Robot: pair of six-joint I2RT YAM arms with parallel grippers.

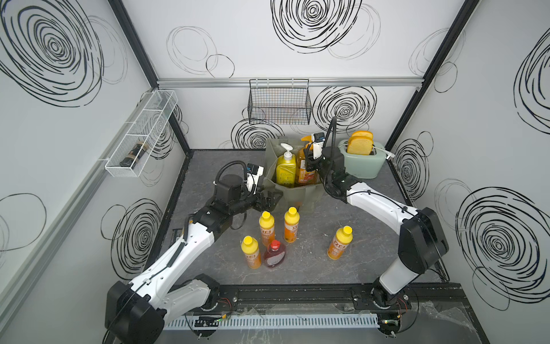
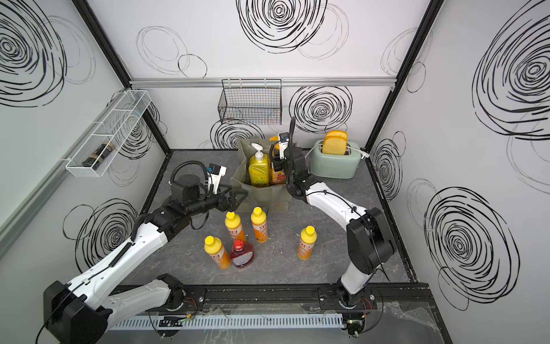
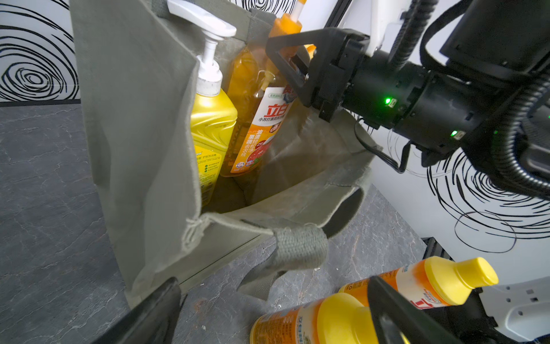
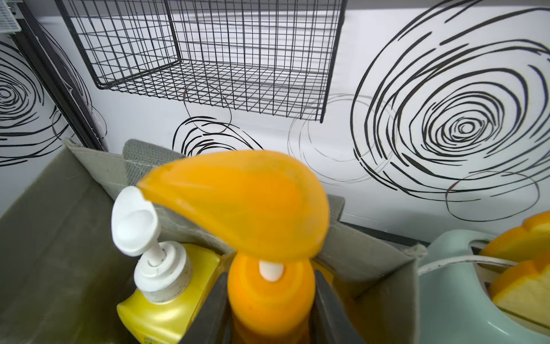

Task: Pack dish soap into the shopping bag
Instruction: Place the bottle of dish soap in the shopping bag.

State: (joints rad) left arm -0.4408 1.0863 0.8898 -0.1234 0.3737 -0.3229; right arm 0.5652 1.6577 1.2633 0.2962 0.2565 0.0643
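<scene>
The yellow pump bottle (image 1: 285, 170) and the amber bottle (image 1: 301, 172) were inside the bag (image 1: 311, 193) at the desk's (image 1: 372, 253) far side; our right pincer (image 4: 269, 309) gripped the amber one's neck. Four small orange bottles (image 1: 267, 227) and the red bottle (image 1: 275, 254) waited on the desk, unpacked. Our left pincer (image 1: 268, 200) hung wide open beside the bag's near left corner.

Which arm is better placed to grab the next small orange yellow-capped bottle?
Left. Its open left gripper hangs beside the grey-green fabric shopping bag, close to the nearest small orange yellow-capped bottle; the right gripper is inside the bag, closed on the big amber orange-pump bottle.
</scene>
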